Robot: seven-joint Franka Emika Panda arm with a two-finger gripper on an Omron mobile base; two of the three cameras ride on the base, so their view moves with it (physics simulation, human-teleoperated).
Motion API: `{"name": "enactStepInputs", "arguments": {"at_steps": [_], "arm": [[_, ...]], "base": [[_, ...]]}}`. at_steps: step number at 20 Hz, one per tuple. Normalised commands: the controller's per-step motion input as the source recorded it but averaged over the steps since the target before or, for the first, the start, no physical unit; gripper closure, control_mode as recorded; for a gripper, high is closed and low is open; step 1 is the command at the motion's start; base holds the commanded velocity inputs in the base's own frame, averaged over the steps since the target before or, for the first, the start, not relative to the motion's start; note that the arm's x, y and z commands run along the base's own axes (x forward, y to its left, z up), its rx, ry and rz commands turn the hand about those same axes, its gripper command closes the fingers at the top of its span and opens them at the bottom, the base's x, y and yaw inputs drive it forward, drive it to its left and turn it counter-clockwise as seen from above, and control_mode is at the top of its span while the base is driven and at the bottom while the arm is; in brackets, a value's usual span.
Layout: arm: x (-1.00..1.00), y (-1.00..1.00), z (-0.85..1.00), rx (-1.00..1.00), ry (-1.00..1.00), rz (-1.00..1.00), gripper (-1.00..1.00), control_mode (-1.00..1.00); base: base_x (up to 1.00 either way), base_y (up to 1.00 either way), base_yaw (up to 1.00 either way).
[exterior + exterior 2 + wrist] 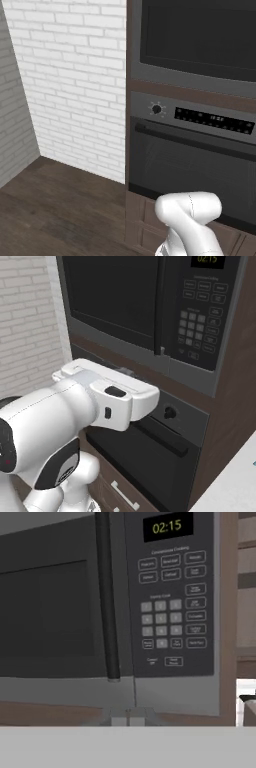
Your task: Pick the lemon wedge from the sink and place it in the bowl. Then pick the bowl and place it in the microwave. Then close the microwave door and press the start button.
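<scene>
The black microwave (150,306) sits built into the wooden cabinet, and its door (50,612) is closed flush, with a dark vertical handle (107,597) at its right edge. To the right of the handle is the control panel (170,597), whose display reads 02:15 above rows of small buttons too blurred to read. My gripper (128,716) is shut with nothing in it, close in front of the microwave's lower edge below the handle. In the right base view the white hand reaches forward, with the gripper (126,372) just under the microwave. The lemon wedge, the bowl and the sink are out of view.
Below the microwave is an oven (195,165) with a round knob (156,108) and a long bar handle (165,438). A white brick wall (70,75) and a dark wood floor (50,200) lie to the left. A pale counter corner (235,486) shows at the lower right.
</scene>
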Motion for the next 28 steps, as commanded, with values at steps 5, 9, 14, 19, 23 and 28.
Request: {"name": "enactStepInputs", "arguments": {"at_steps": [5,9,14,19,23,28], "arm": [[0.37,-0.16,-0.01,0.0,-0.01,0.0,1.0,-1.0],[0.27,-0.42,0.0,0.01,0.0,0.0,1.0,-1.0],[0.21,-0.46,0.0,0.03,0.0,0.0,1.0,-1.0],[0.25,-0.22,0.0,0.0,0.0,0.0,1.0,-1.0],[0.14,-0.25,0.0,0.0,0.0,0.0,1.0,-1.0],[0.19,-0.19,0.0,0.0,0.0,0.0,1.0,-1.0]], "base": [[0.0,0.0,0.0],[0.0,0.0,0.0],[0.0,0.0,0.0],[0.0,0.0,0.0],[0.0,0.0,0.0],[0.0,0.0,0.0]]}}
